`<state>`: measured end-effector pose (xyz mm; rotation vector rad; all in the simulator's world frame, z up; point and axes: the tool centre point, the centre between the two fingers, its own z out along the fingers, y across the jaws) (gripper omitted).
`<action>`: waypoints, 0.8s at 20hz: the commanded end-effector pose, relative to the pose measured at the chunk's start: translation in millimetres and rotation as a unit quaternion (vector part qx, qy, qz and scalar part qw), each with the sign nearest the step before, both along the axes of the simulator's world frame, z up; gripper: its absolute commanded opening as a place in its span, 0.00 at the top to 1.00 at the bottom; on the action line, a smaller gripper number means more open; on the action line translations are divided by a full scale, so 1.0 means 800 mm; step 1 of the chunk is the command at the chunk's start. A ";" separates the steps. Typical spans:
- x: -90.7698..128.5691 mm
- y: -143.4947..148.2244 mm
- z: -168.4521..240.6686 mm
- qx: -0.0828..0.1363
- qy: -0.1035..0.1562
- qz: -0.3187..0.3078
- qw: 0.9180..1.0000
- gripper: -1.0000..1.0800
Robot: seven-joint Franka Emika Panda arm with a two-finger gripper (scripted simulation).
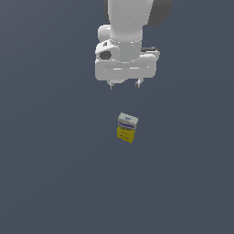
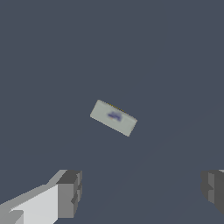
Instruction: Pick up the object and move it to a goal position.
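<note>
Though apart, carton (image 1: 127, 127) below fingers (image 1: 110, 85).

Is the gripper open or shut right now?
Open: the gripper shows its fingers spread wide, nothing between them, the carton apart below.

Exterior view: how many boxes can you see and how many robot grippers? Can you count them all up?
Carton: 1 (white-grey top, yellow bottom)
Gripper: 1 (white, open, above the carton)
Total: 2
</note>
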<state>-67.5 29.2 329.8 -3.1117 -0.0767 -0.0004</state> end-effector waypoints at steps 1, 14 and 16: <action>0.000 0.003 0.001 0.003 0.001 -0.003 1.000 0.04; 0.005 0.004 -0.012 0.000 -0.001 0.043 0.999 0.04; 0.008 0.004 -0.017 -0.001 -0.001 0.060 0.998 0.04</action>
